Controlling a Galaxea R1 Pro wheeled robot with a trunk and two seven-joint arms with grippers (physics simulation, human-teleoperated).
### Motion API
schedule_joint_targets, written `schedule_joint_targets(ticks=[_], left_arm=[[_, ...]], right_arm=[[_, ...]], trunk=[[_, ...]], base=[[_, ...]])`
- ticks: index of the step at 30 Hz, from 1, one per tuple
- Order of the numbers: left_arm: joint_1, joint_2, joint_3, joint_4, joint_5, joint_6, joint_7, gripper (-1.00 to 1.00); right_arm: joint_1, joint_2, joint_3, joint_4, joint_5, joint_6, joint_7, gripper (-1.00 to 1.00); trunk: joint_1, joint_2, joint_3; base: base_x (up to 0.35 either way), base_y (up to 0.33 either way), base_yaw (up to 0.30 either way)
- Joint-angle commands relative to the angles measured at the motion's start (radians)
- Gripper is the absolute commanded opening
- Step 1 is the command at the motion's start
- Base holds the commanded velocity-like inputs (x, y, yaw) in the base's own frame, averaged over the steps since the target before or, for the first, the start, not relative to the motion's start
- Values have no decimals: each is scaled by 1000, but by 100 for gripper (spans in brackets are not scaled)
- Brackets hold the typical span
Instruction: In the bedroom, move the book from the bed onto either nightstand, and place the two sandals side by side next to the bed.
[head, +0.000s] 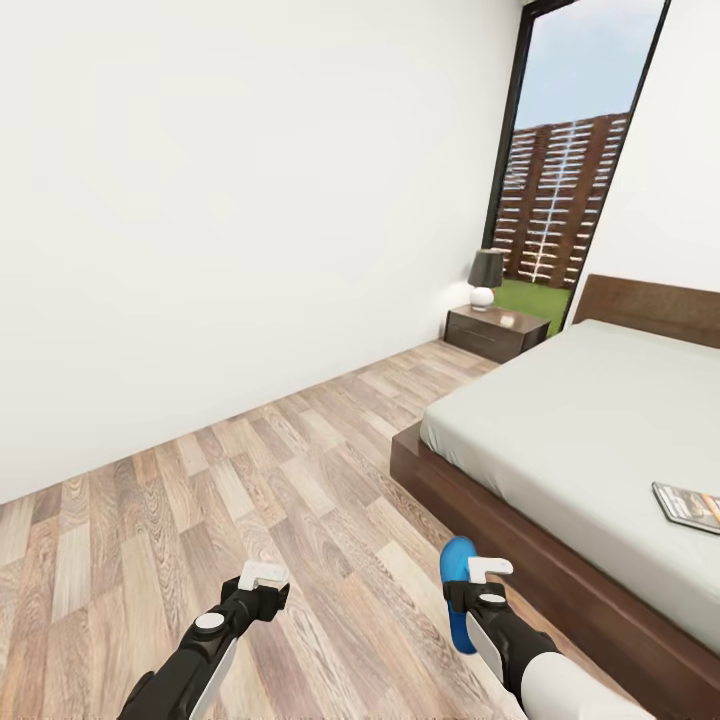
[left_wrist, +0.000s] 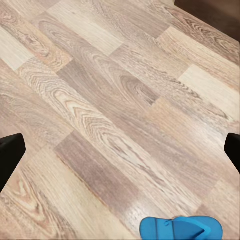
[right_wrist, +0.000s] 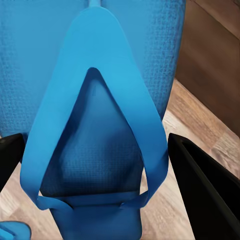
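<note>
Right gripper (head: 478, 585), fingers apart, holds a bright blue sandal (right_wrist: 95, 125) beside the dark-framed bed (head: 470, 500). Sandal step; next, placing it by the bed.

R pincer (head: 482, 572) holding blue sandal (head: 458, 592) above floor (head: 250, 500) just beside bed (head: 560, 420). Book (head: 690, 505) on mattress. L pincer (head: 263, 578) above bare planks. Nightstand (head: 497, 331) w/ lamp (head: 486, 277) by window.
</note>
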Motion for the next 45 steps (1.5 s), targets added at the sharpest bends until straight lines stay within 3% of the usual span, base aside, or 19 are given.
schedule_joint_targets(ticks=[1,17,25,45], left_arm=[[0,0,0,-2,-2,6,-3,100],[1,1,-1,-21,-2,-9,-3,100],[3,4,-5,-53,-3,-57,-1,100],[5,5,-9,-60,-4,-65,1,100]], right_arm=[[0,0,0,-2,0,6,-4,-100],[0,0,0,-1,1,5,-4,-100],[0,2,1,-2,1,3,-4,-100],[0,2,1,-2,1,4,-4,-100]], trunk=[[0,0,-3],[0,0,-25],[0,0,-27],[0,0,-27]], base=[[0,0,0],[0,0,0],[0,-46,0],[0,-93,0]])
